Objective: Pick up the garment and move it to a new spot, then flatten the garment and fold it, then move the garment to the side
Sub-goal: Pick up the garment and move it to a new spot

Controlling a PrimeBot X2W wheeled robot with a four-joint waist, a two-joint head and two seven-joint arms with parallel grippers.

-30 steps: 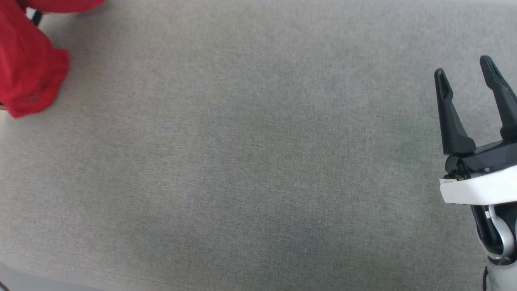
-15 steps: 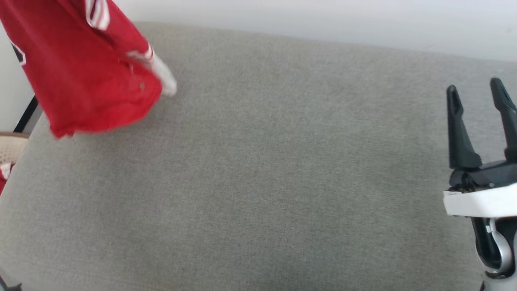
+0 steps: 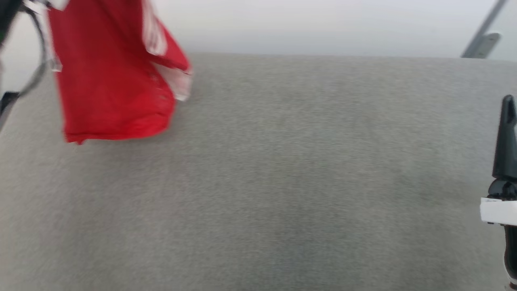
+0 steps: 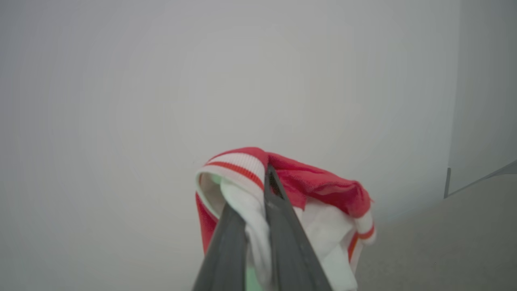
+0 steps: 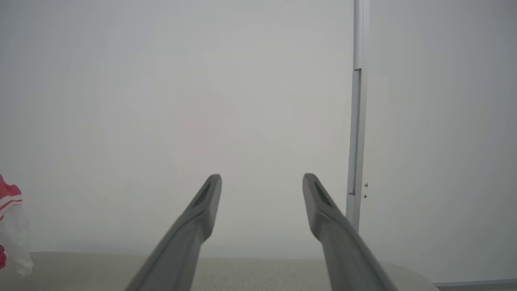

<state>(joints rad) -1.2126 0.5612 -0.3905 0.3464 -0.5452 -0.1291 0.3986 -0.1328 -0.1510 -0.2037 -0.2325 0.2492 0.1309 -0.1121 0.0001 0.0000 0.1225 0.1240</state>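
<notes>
Since half a second ago the head camera has tipped up: the far edge of the grey cushion sits lower in its view, and the garment hangs, blurred, further in from the left edge. Open cushion runs from its hem across to the right side. The left wrist view gives the grip: the left gripper pinches a white striped cuff. The right wrist view gives the right gripper, fingers spread wide with nothing between them, before a metal post
</notes>
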